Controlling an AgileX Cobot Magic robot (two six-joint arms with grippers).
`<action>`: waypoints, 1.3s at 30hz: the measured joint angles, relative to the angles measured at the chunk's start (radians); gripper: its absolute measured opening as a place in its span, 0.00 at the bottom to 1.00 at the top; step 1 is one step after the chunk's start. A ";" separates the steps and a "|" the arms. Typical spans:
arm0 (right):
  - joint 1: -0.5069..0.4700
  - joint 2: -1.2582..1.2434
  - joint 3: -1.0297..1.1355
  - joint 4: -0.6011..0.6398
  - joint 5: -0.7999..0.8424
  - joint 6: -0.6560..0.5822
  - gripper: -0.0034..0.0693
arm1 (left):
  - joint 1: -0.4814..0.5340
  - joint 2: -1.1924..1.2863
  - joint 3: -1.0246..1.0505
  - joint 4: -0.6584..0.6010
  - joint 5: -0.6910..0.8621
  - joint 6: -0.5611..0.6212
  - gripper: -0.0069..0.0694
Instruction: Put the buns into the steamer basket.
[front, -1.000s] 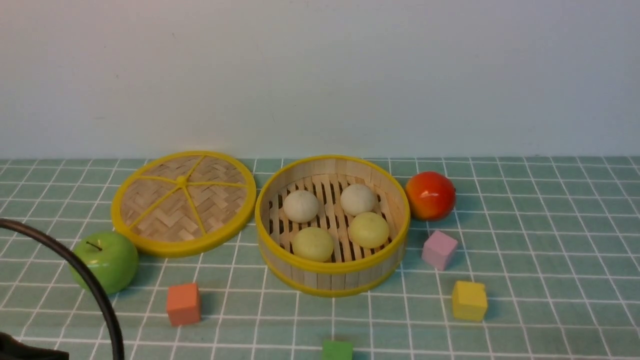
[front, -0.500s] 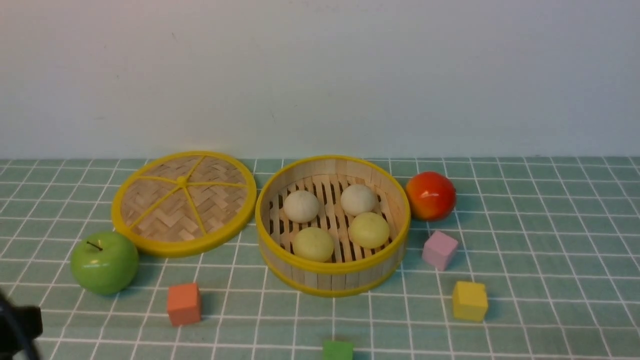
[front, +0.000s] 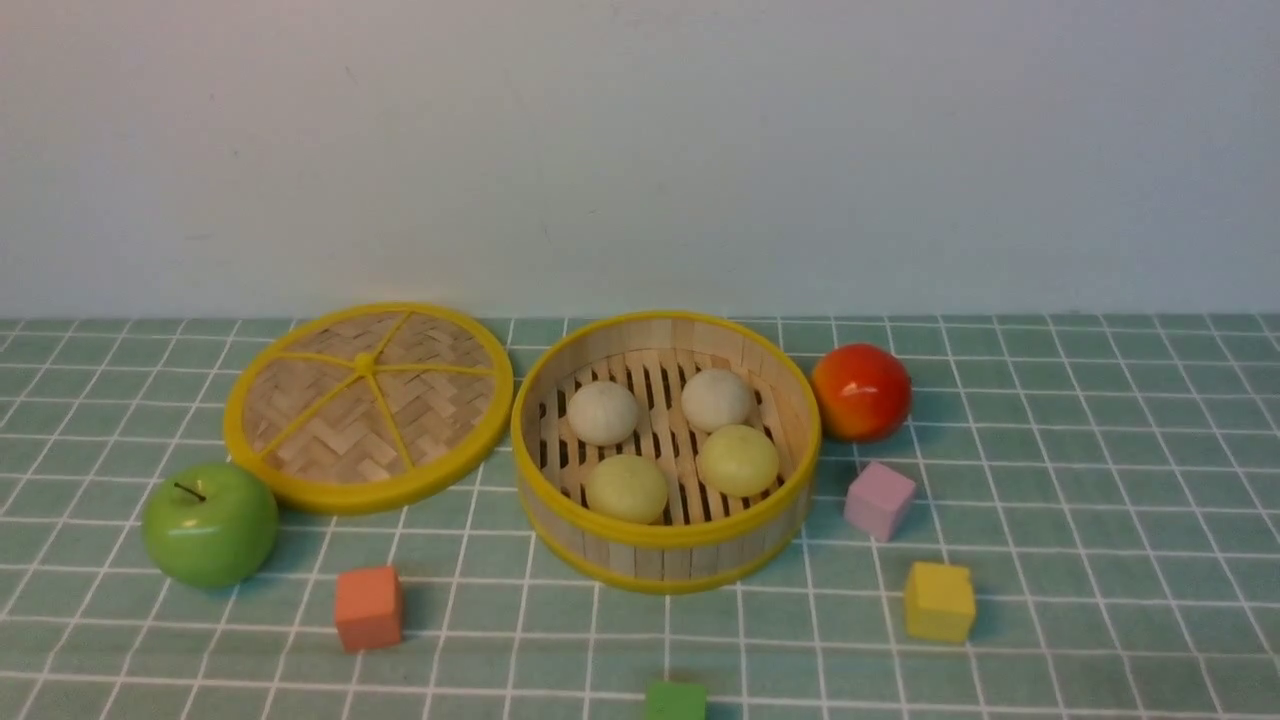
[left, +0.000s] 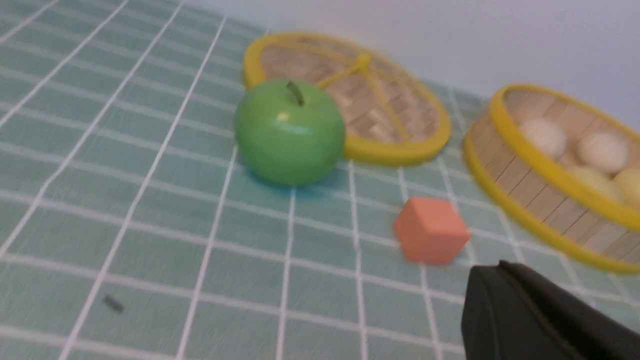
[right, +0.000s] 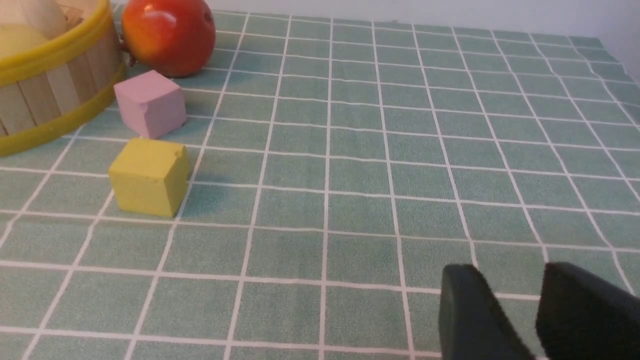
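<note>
Centrally, in the front view, four buns, two off-white (front: 603, 413) (front: 717, 400) and two pale yellow-green (front: 627, 489) (front: 739, 461), are held within the steamer basket (front: 665, 560), on its slatted floor. No brand, label or writing can be read on anything shown. To the basket's left, the woven lid (front: 340, 430) is laid flat, with the green apple (front: 210, 525) and the orange block (front: 369, 608) nearer the camera. To its right are placed the red-orange fruit (front: 861, 392), the pink block (front: 880, 501) and the yellow block (front: 940, 602); the green block (front: 675, 700) is partly cut off by the frame's edge.

In the left wrist view, the left gripper (left: 505, 265) is seen with its jaws closed, nothing gripped; the buns are seen inside the basket, well apart from the fingertips.

In the right wrist view, the right gripper (right: 507, 267) is seen with its jaws parted and nothing between them; the basket and its buns are likewise well apart from them.
</note>
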 joint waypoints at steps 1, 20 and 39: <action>0.000 0.000 0.000 0.000 0.000 0.000 0.37 | 0.002 0.000 0.003 0.000 0.021 0.000 0.07; 0.000 0.000 0.000 0.000 0.000 0.000 0.37 | 0.005 0.000 0.005 0.004 0.046 0.000 0.09; 0.000 0.000 0.000 -0.001 0.000 0.000 0.37 | 0.005 0.000 0.005 0.004 0.046 0.000 0.10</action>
